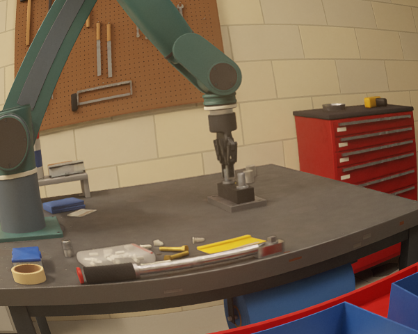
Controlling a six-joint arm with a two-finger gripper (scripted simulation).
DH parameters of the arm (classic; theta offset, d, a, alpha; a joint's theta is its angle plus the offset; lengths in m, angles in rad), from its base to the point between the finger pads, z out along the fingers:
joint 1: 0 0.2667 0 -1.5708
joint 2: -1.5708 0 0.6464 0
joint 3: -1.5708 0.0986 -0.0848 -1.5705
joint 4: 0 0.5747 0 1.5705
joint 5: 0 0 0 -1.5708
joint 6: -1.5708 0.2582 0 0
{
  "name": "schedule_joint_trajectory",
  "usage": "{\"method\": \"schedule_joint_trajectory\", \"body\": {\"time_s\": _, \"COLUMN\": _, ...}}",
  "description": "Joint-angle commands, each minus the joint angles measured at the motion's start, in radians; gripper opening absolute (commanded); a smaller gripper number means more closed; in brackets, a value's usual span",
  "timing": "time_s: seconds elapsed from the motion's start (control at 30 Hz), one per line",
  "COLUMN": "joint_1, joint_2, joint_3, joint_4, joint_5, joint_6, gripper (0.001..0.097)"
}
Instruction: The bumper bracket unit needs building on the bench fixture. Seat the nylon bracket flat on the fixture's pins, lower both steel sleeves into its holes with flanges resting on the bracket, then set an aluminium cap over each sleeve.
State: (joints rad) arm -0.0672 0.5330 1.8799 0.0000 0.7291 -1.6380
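The left steel sleeve (226,177) is largely hidden between the fingers of my gripper (227,177), which stands open around it just above the dark nylon bracket (236,192). The bracket sits on the grey fixture plate (236,202) in the middle of the bench. A second steel sleeve (241,180) stands upright in the bracket to the right. Two pale aluminium caps (250,174) stand on the bench just behind the fixture.
Behind the bench are a pegboard of tools (104,54) and a red drawer cabinet (363,147). Near the front edge lie a long torque wrench (180,264), a yellow scraper (230,243), loose bolts, a parts bag (115,254) and a tape roll (28,273).
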Motion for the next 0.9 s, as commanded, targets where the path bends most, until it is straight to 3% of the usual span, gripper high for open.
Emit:
{"method": "schedule_joint_trajectory", "body": {"time_s": 0.0, "joint_1": 0.0, "joint_2": -0.002, "joint_3": -0.001, "joint_4": 0.0, "joint_5": 0.001, "joint_6": 0.0, "gripper": 0.04}}
{"method": "schedule_joint_trajectory", "body": {"time_s": 0.87, "joint_1": 0.0, "joint_2": -0.074, "joint_3": -0.016, "joint_4": 0.0, "joint_5": 0.089, "joint_6": 0.0, "gripper": 0.04}}
